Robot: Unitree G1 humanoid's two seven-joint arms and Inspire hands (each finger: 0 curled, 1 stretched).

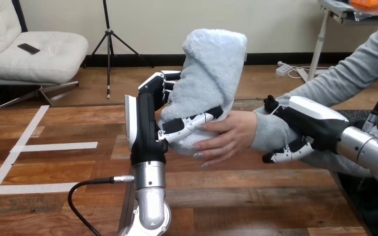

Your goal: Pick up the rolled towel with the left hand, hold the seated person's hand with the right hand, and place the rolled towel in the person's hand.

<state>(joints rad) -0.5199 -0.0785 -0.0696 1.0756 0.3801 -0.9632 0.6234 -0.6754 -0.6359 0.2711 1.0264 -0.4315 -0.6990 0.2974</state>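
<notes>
Towel [211, 69], rolled, stands nearly upright, long axis vertical, top leaning slightly right, gripped low down between the curled fingers and thumb of the left hand [147, 120]. The person's hand [231, 132] touches its lower end, beside the fingertips. Right hand [310, 125] fingers wrap the person's wrist [270, 132].

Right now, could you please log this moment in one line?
left hand: shut on rolled towel | right hand: shut on person's wrist | person's hand: touching rolled towel
</notes>
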